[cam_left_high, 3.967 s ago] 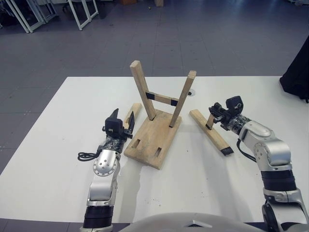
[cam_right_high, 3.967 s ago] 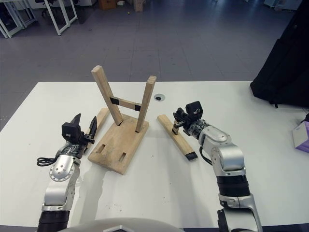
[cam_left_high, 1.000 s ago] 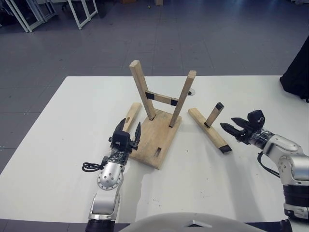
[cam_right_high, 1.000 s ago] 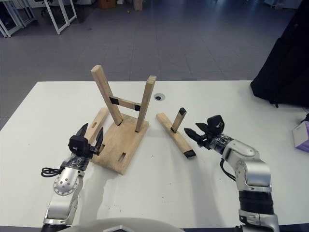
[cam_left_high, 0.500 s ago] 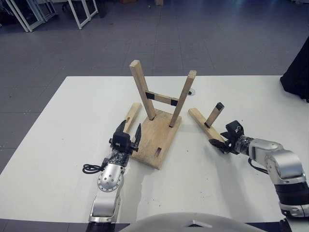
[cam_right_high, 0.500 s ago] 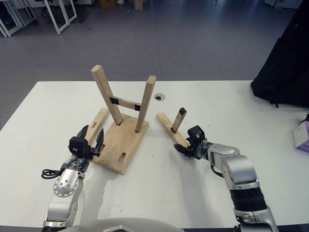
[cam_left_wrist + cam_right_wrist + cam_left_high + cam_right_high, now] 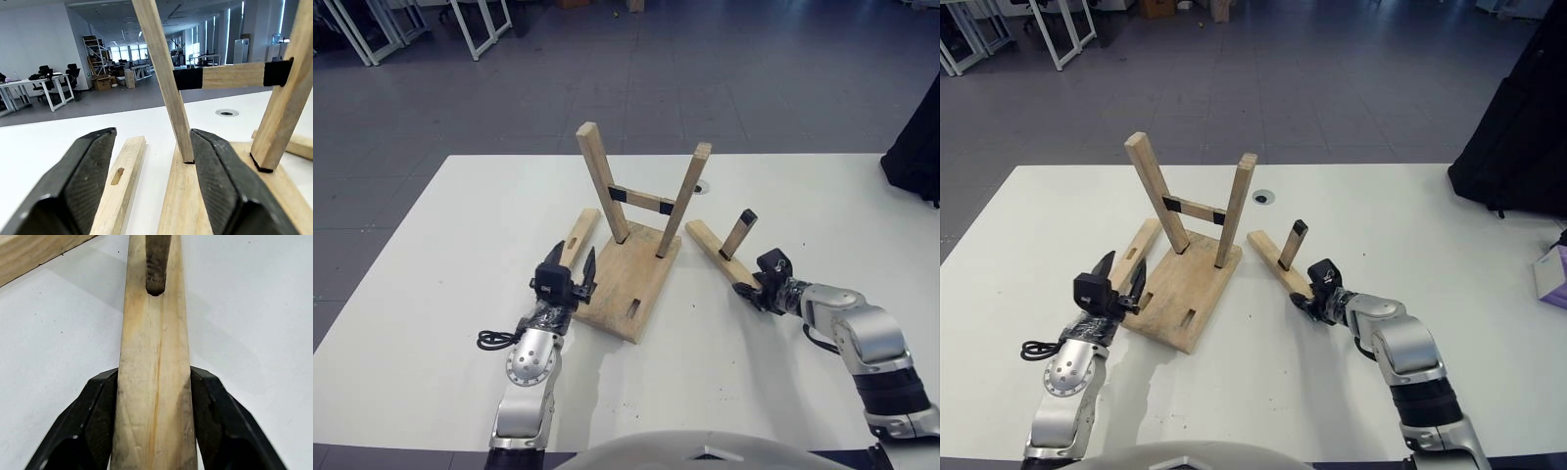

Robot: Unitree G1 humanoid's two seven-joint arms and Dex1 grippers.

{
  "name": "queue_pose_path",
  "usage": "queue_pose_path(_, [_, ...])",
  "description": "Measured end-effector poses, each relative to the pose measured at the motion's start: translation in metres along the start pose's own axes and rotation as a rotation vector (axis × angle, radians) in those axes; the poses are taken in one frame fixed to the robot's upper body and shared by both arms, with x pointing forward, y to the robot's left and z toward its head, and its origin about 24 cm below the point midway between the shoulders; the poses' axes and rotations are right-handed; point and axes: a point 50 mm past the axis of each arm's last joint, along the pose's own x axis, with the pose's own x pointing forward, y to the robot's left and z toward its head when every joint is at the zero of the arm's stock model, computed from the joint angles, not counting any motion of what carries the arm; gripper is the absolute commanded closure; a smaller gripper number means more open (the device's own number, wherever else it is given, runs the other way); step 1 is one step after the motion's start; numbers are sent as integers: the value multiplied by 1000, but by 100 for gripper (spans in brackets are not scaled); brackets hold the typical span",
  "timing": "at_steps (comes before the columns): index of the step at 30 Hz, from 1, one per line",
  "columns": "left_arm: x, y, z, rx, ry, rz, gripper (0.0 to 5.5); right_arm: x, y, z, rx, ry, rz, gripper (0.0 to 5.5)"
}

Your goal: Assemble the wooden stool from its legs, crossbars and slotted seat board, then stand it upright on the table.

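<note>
The right gripper (image 7: 756,291) clamps the near end of a loose leg (image 7: 710,253) just right of the seat board (image 7: 626,279) mid-table (image 7: 822,196), with broad tabletop stretching rightward, while the left gripper (image 7: 573,264) is spread wide and holds nothing at the board's near-left edge.

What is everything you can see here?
table: one, white, under everything
seat board: one, light wood, flat mid-table
standing legs: two, light wood, upright in the seat board
crossbar: one, black-ended wood, joining the standing legs
loose leg: one, light wood, left of the seat board
held leg: one, light wood, right of the seat board
short crossbar: one, black-tipped wood, sticking up from the held leg
cable: one, black, beside the left arm
bag: one, black, right of the table
left tool: one, black, open, by the seat board's left edge
right tool: one, black, shut on the held leg
</note>
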Motion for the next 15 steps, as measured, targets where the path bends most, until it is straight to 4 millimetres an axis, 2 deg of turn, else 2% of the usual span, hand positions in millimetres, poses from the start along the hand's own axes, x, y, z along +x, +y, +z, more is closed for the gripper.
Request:
queue_pose_path(2, [5, 6, 7, -59, -20, -10, 273, -1, -7, 12, 37, -117, -26, 348])
queue_pose_path(4, [12, 11, 13, -113, -35, -53, 273, -7, -5, 35, 168, -323, 20, 348])
queue_pose_path(6, [18, 18, 19, -169, -49, -105, 273, -21, 14, 67, 290, -588, 193, 348])
queue_pose_path(7, [22, 21, 22, -205, -52, -150, 273, -35, 26, 86, 324, -737, 301, 348])
queue_pose_path(10, [27, 22, 30, -342, -50, -319, 273, -68, 44, 110, 385, -998, 514, 348])
queue_pose_path(13, [23, 17, 47, -485, -80, -506, 273, -86, 59, 119, 350, -1074, 648, 348])
queue_pose_path(15, [17, 14, 58, -598, -93, -631, 273, -80, 78, 115, 253, -994, 731, 348])
